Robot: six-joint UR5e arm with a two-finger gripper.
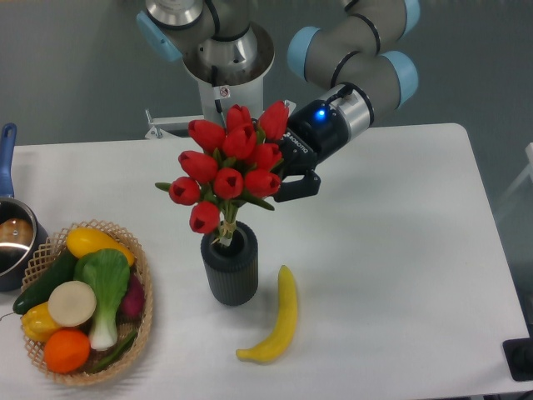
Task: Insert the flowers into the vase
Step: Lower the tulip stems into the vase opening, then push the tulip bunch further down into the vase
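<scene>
The flowers [229,167], a tied bunch of red tulip buds with green leaves, are held up with their stems just above the mouth of the dark grey ribbed vase [230,265] at the table's middle front. The bunch leans a little to the right. My gripper [283,179] is right behind and to the right of the flower heads, level with them. One black finger [298,186] shows beside the lower right buds. The other finger is hidden behind the flowers.
A yellow banana [276,321] lies just right of the vase. A wicker basket [137,333] of vegetables and fruit sits at the front left. A metal pot with a blue handle [8,225] is at the left edge. The robot base [225,67] stands at the back.
</scene>
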